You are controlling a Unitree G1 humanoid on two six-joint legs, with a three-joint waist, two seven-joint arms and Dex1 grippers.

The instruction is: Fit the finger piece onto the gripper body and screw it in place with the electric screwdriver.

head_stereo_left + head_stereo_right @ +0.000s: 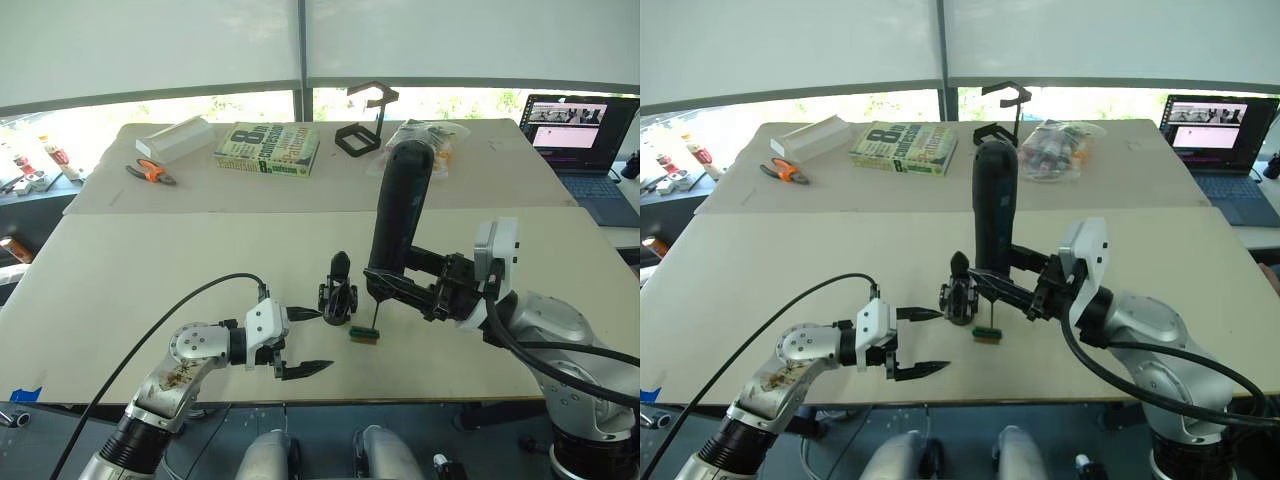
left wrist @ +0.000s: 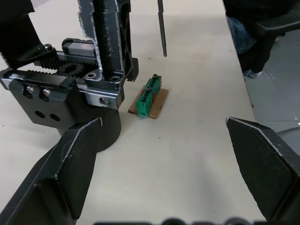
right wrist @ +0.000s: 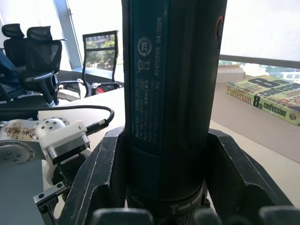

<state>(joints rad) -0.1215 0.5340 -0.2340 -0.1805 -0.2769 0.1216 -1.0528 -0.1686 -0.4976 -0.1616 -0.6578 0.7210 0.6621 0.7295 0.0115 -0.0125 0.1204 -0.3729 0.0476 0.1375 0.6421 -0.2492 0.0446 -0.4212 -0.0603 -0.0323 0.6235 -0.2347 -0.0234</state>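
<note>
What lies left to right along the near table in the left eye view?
Left gripper → gripper body → green block → screwdriver → right gripper.

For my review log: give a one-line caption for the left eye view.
Right gripper holds the electric screwdriver upright, bit over a green-and-brown block beside the gripper body; open left gripper waits nearby.
</note>
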